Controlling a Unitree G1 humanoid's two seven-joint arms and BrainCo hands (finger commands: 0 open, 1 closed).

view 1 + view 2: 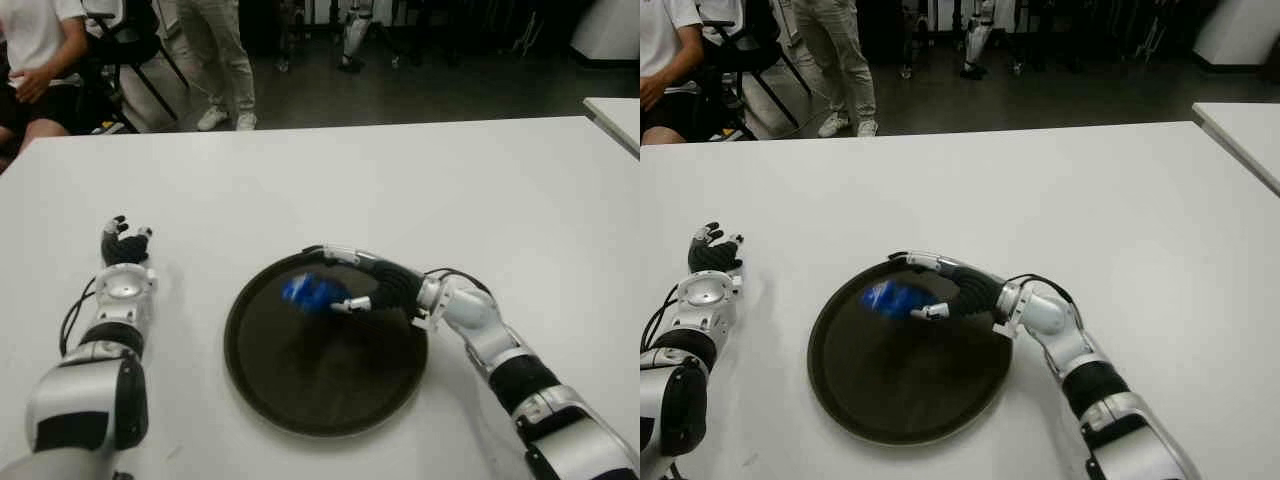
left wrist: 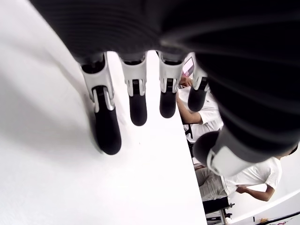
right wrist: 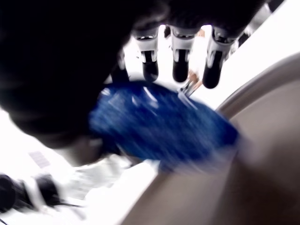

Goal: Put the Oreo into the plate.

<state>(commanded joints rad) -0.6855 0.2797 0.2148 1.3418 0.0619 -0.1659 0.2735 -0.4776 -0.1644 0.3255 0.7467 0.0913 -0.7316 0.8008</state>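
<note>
The Oreo, a blue packet (image 1: 308, 292), is over the far part of the round dark plate (image 1: 300, 400) in the middle of the white table (image 1: 400, 180). My right hand (image 1: 335, 280) reaches over the plate from the right, with the packet (image 3: 159, 126) just under its straight fingers (image 3: 178, 61). The thumb is beside the packet and the hand is open, not clasping it. I cannot tell whether the packet touches the plate. My left hand (image 1: 124, 243) shows on the table left of the plate, its fingers (image 2: 136, 103) spread, holding nothing.
Beyond the table's far edge a person sits at the left (image 1: 35, 50) and another stands (image 1: 222, 60), with a chair (image 1: 130, 40) between them. A second white table's corner (image 1: 615, 115) shows at the right.
</note>
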